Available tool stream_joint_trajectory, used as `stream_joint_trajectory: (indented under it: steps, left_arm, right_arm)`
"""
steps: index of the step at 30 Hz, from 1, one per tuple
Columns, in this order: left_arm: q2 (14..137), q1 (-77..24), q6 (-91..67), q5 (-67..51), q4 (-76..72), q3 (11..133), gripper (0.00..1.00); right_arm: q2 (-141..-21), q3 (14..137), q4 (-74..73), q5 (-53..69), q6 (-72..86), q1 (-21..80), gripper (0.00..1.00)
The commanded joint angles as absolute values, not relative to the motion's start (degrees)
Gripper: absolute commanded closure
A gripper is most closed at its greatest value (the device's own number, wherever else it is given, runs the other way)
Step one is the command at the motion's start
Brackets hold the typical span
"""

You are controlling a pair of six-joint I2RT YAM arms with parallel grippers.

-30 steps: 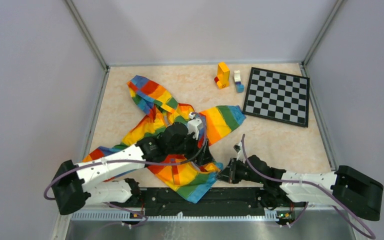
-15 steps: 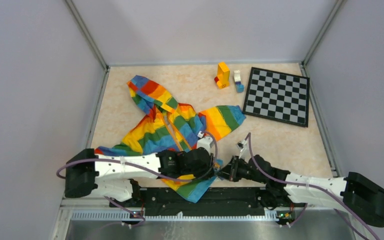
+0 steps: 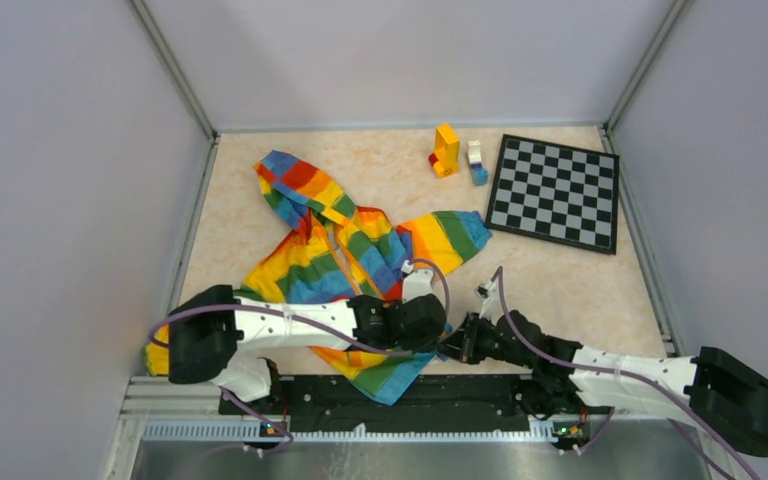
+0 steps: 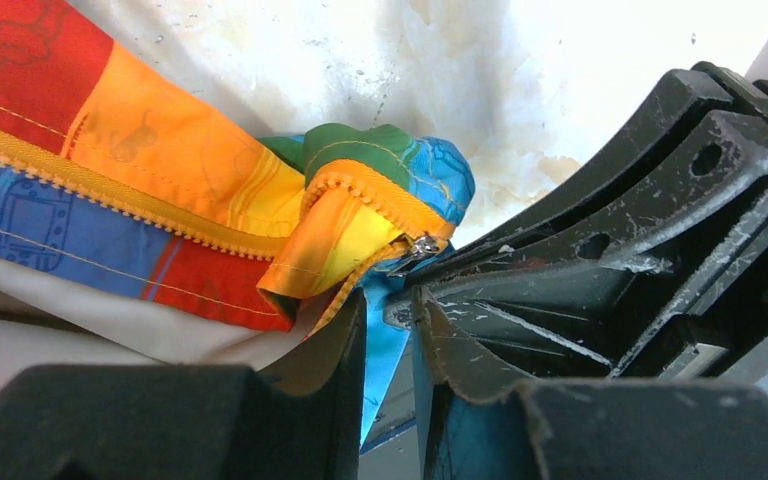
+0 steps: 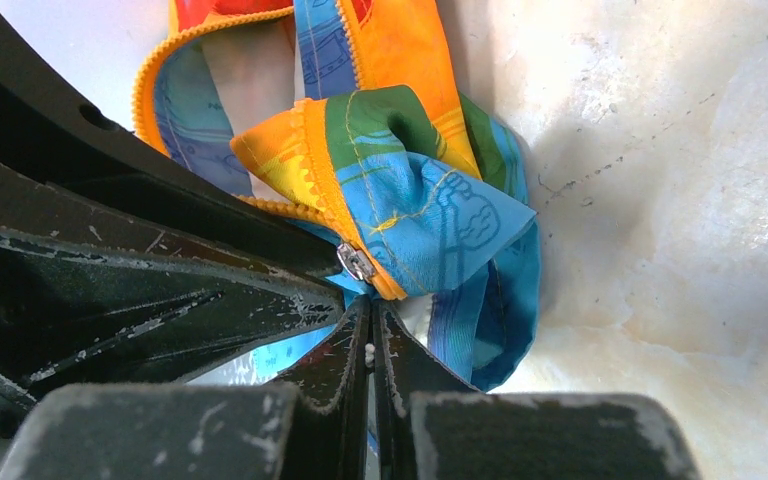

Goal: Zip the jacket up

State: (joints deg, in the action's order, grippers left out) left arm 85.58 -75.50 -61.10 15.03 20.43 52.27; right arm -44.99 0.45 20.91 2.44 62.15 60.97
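Aligning the zipper ends [image 4: 418, 246] — left hand [image 4: 388, 305] slightly open at the jacket [image 3: 310, 270] hem, right hand [image 5: 370, 312] pinched together; next, seat the pin.

free: bare table [image 3: 580, 280] between jacket [image 3: 305, 275] and chessboard [image 3: 555, 192] | obstacles: chessboard far right, toy blocks [image 3: 447, 150] far centre
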Motion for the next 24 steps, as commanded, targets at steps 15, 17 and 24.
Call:
stream_joint_trajectory:
  steps: [15,17,24]
  left_arm:
    - [88.2,-76.5,-59.0,18.4,20.7,57.4,0.65]
    - [86.4,-76.3,-56.5,16.2,17.2,56.1,0.6]
    - [77.6,-74.7,-53.9,12.1,6.6,46.8,0.43]
  right_arm:
    - [-43.3,-2.2,18.6,2.2,65.3,61.5,1.0]
    - [-43.2,-2.3,17.7,3.3,65.4,61.5,1.0]
    - [-43.0,-3.0,15.1,5.3,65.9,61.5,1.0]
